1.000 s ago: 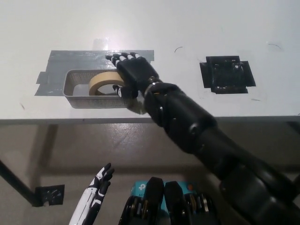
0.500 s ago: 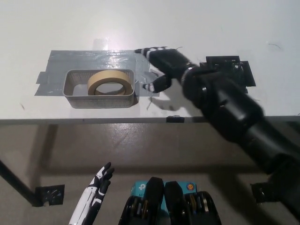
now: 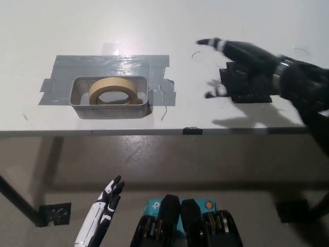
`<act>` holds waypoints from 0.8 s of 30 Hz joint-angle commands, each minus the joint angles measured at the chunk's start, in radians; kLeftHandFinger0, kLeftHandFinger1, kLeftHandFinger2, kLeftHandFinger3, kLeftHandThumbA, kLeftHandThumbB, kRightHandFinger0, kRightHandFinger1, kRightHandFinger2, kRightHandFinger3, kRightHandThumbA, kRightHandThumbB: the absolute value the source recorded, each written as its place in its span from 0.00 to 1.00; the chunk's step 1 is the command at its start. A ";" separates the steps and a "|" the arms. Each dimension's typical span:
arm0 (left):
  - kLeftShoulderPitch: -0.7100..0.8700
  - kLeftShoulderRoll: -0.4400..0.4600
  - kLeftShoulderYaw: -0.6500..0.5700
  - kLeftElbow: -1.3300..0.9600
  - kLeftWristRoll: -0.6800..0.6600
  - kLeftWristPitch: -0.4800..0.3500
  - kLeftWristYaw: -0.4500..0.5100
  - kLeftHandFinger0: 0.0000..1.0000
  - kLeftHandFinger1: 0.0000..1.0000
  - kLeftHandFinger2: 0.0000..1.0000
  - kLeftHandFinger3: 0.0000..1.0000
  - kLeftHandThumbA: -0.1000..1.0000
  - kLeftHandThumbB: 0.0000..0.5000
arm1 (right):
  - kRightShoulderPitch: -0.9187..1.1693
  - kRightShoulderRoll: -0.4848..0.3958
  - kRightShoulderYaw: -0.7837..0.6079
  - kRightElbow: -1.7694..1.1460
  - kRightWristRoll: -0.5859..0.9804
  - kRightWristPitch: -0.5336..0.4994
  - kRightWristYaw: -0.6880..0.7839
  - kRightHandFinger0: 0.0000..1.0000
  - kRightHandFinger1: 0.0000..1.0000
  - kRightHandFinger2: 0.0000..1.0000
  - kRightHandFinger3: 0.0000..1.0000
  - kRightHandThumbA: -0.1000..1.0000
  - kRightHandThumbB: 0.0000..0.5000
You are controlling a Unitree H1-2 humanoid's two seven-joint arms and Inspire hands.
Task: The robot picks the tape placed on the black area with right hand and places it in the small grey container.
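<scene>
Right hand (image 3: 245, 64) has pulled back from the container (image 3: 109, 104) to over the black area (image 3: 250, 95), fingers spread and empty, tape (image 3: 113, 89) left inside it so placement looks done; left hand (image 3: 106, 207) idles low, open.

The black right hand (image 3: 247, 64), which was over the small grey mesh container (image 3: 109, 98) a second ago, is now away to the right above the black taped square (image 3: 250, 82), fingers spread and empty. The beige tape roll (image 3: 113, 90) now lies released inside the container.
</scene>
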State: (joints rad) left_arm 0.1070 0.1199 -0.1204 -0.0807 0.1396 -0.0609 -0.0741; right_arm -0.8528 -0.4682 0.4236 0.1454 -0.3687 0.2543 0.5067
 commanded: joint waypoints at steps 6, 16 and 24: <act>-0.043 0.023 0.043 0.047 -0.025 -0.055 0.008 1.00 1.00 1.00 1.00 1.00 0.21 | 0.640 -0.040 -0.420 -0.774 0.475 0.037 -0.064 1.00 1.00 1.00 1.00 1.00 0.53; -0.036 0.008 0.061 0.090 -0.049 -0.062 0.003 1.00 1.00 1.00 1.00 0.98 0.23 | 0.873 0.257 -0.448 -0.508 0.451 -0.189 -0.151 1.00 1.00 1.00 1.00 1.00 0.37; -0.044 0.018 0.075 0.100 -0.031 -0.087 0.013 1.00 1.00 1.00 1.00 1.00 0.23 | 0.860 0.386 -0.484 -0.212 0.423 -0.298 -0.166 1.00 1.00 1.00 1.00 1.00 0.22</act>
State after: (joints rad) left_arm 0.0819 0.1212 -0.0690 0.0252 0.1254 -0.0860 -0.0738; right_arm 0.0438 -0.1141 -0.0267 -0.1297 -0.0230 0.1100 0.4083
